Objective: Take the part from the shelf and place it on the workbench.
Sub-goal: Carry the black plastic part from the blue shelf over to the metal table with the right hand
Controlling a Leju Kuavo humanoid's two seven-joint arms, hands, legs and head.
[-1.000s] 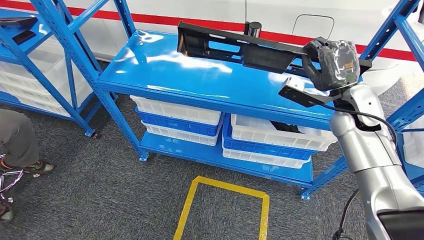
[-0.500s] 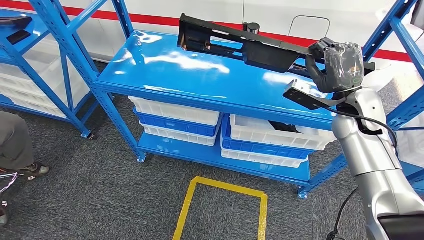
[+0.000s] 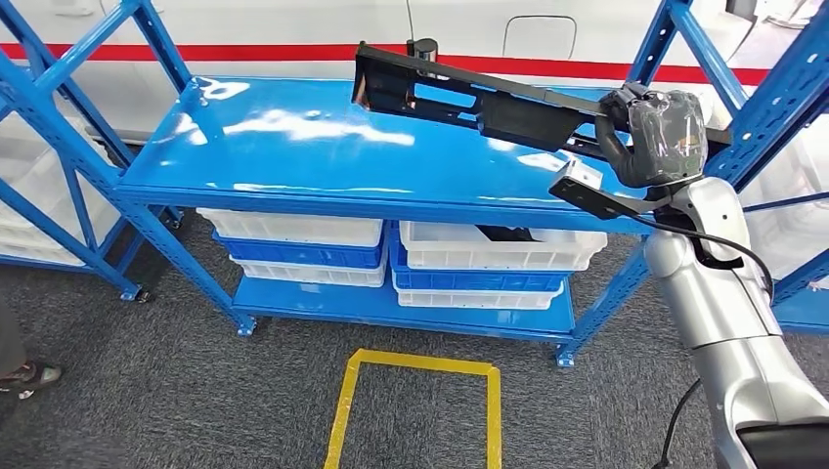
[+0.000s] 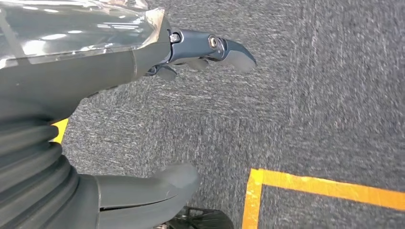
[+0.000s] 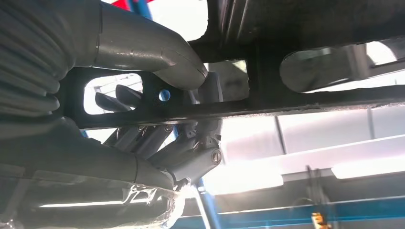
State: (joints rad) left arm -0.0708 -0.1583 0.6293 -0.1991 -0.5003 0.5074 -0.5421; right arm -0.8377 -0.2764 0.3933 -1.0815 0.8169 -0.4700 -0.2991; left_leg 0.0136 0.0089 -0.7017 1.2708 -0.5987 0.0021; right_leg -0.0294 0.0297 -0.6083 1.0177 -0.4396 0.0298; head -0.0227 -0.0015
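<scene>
1. right hand raised at upper right of head view, fingers wrapped round one end of the long black part.
2. part held tilted above the blue shelf.
3. left hand hangs over grey carpet, fingers apart, holding nothing.
4. no readable writing.

Grey carpet floor with yellow tape square at lower centre; white wall with red stripe along top.

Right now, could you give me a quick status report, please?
Right hand grips long black part, raised over blue shelf. Left hand hangs open above carpet. Shelf upright close beside the right hand.
</scene>
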